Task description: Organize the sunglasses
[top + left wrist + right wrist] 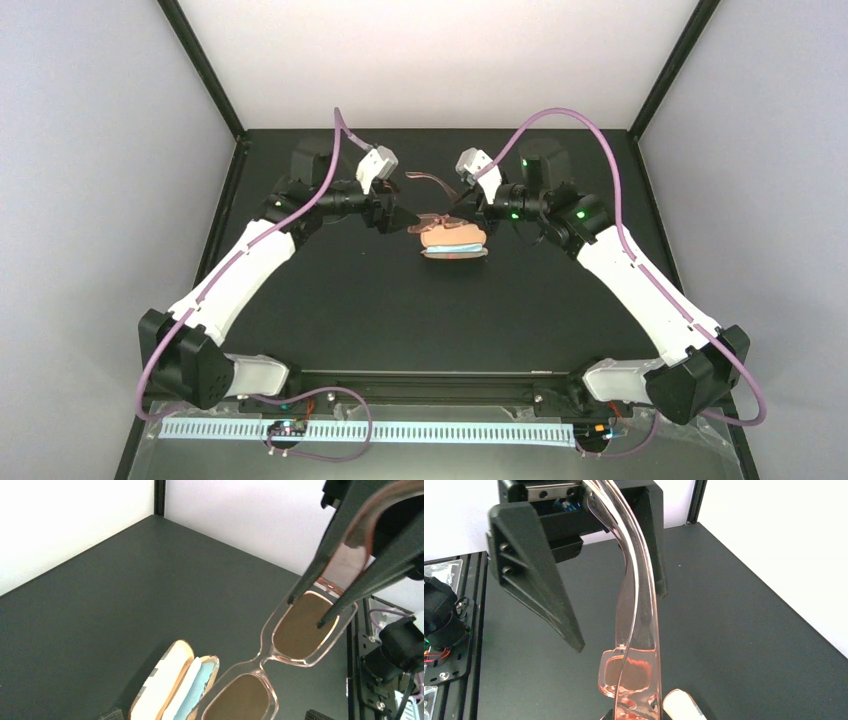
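Oblong tan case lies open mid-bench holding a light-blue cloth, translucent reddish-brown sunglasses held aloft above it, right pincer clamped on one lens end, left pincer spread wide.

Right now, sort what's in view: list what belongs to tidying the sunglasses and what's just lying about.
Job: sunglasses, gripped by the right tool; open case, likely their home.
Lying about: blue cloth in the case; pale strip at the near edge.
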Available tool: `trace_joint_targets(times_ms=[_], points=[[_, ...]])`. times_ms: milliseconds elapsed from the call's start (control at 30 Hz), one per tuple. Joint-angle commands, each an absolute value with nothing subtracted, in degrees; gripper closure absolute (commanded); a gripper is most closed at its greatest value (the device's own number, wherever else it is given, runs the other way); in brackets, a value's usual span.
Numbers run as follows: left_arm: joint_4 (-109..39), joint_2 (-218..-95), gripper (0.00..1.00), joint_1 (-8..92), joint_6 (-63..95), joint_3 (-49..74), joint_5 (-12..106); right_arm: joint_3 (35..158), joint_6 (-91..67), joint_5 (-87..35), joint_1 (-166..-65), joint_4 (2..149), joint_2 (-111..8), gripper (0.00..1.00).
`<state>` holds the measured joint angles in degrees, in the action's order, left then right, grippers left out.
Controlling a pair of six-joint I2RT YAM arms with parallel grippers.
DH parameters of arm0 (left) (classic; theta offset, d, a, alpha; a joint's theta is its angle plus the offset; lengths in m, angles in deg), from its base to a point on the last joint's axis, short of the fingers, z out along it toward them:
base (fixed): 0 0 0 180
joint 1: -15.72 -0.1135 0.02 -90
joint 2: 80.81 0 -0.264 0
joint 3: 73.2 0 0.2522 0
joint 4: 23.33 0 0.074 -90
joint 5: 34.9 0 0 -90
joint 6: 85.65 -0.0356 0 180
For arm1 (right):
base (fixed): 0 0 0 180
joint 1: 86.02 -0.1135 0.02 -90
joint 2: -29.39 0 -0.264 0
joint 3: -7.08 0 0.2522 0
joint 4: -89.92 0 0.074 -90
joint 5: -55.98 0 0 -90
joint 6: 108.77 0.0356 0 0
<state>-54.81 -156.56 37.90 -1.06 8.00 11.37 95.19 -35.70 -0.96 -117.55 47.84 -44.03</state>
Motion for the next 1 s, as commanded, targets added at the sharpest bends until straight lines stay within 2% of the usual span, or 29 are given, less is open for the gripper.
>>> trace_joint_targets(times_ms=[0, 133, 367, 733, 967], points=[[-57.86, -154.55, 0.02, 38.31, -6.85, 8.81, 11.61, 94.04, -34.60, -0.08, -116.52, 50.11, -43.53, 0.95], [-60.32, -152.04, 0.01, 38.26, -10.48, 8.49, 15.75, 93.47, -33.74, 1.09, -115.55, 50.77, -43.29, 0.95], [-58.91, -150.75, 0.01, 39.01, -12.84, 7.65, 16.03, 93.70, -32.02, 3.06, -115.20, 51.44, -44.17, 0.95], [-61.82, -152.78, 0.01, 45.18, -16.91, 9.59, 16.68, 93.70, -30.40, 3.07, -114.46, 52.16, -44.49, 0.95], [-62.64, -153.84, 0.01, 50.64, -20.30, 10.20, 21.69, 93.62, -29.76, 3.44, -114.11, 52.49, -44.71, 0.95]])
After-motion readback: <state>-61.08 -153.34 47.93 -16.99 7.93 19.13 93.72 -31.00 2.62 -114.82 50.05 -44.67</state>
